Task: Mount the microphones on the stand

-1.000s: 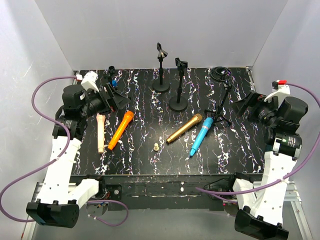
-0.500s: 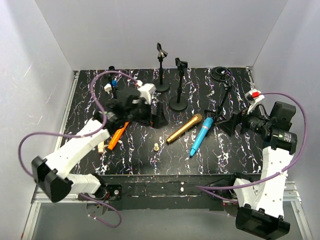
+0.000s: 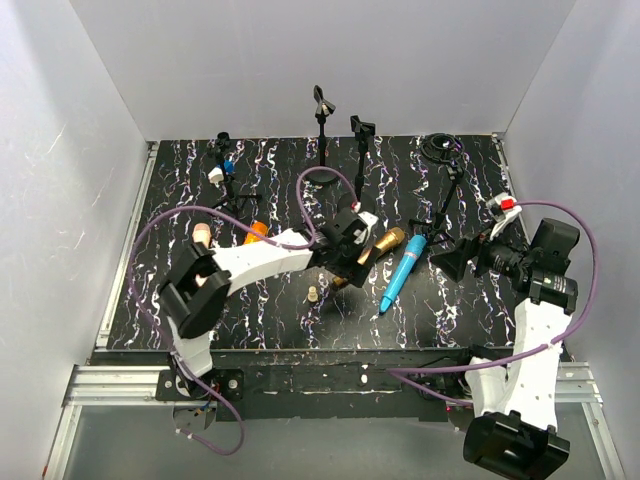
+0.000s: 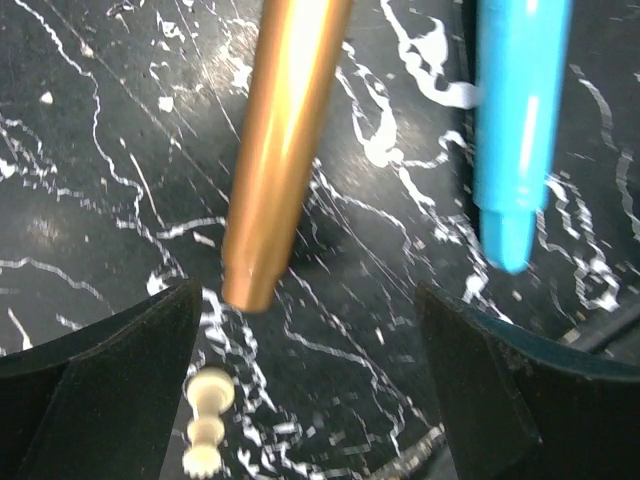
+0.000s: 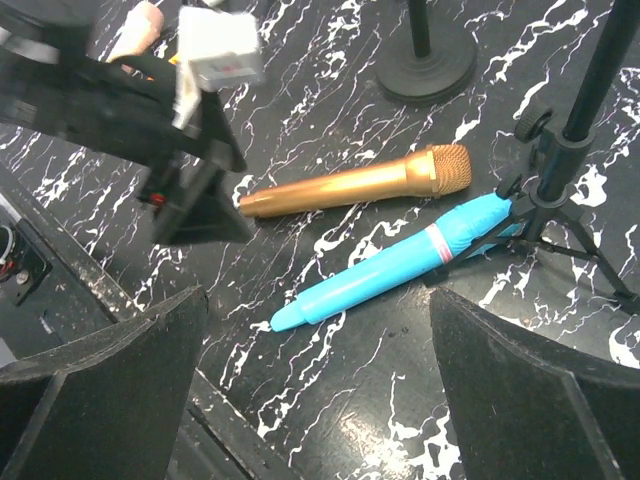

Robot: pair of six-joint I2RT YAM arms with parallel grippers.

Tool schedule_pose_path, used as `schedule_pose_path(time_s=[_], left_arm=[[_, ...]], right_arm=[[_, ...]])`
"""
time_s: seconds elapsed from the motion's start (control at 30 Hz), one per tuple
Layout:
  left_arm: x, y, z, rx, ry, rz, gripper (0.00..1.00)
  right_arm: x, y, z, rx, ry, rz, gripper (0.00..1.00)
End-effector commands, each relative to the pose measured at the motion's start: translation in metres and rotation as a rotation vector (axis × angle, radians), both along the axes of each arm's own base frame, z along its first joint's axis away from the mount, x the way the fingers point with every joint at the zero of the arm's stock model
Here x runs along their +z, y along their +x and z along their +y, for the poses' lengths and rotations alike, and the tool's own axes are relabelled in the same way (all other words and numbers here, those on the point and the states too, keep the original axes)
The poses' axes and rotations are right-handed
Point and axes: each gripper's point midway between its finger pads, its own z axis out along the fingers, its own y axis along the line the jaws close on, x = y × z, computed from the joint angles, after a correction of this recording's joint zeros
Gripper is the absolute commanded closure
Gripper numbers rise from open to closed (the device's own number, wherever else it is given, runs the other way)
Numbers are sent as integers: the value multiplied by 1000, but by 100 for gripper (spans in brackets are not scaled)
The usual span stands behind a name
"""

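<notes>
Left arm has swung over from the left edge to mid-table and now sits over the gold one

Closest to the front edge in my left wrist view is the little beige peg. Next is the left gripper, jaws spread wide either side of the golden-brown mic tail and not touching it. The light blue mic lies just beside it, toward the right edge. The right gripper is spread too, holding nothing, hovering near the blue one. The orange mic and pink mic sit toward the left edge, mostly hidden under the arm. My guess is the gold body is stiff, light and slick, so I'd grab it mid-barrel, not the tapered tail. No containers here, and the clips on the two stands by the far edge look empty.
</notes>
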Motion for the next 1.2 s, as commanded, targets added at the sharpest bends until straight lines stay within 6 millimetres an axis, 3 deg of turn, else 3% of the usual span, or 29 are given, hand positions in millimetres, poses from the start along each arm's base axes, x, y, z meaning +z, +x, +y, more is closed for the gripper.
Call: schedule_pose_path(time_s=[0.0, 0.13, 0.53, 0.63, 0.8, 0.87, 1.0, 1.17], left_arm=[[-6, 32, -17, 25, 40, -108, 16], [-36, 41, -21, 16, 119, -111, 26], [-73, 41, -28, -26, 205, -75, 55], [-73, 42, -29, -25, 211, -80, 76], [-49, 53, -34, -4, 183, -135, 93], [-25, 58, -40, 5, 139, -170, 99], [23, 59, -46, 27, 35, -216, 100], [81, 45, -38, 46, -111, -254, 100]], right_arm=[[13, 3, 2, 18, 26, -79, 2], [12, 3, 1, 10, 35, -81, 2], [15, 3, 0, 12, 53, -83, 2], [17, 2, 1, 14, 55, -83, 2], [20, 0, 1, 20, 54, -82, 2], [21, -1, 2, 24, 50, -84, 2], [27, -4, 3, 39, 37, -83, 2], [41, -16, 11, 100, 59, -61, 2]])
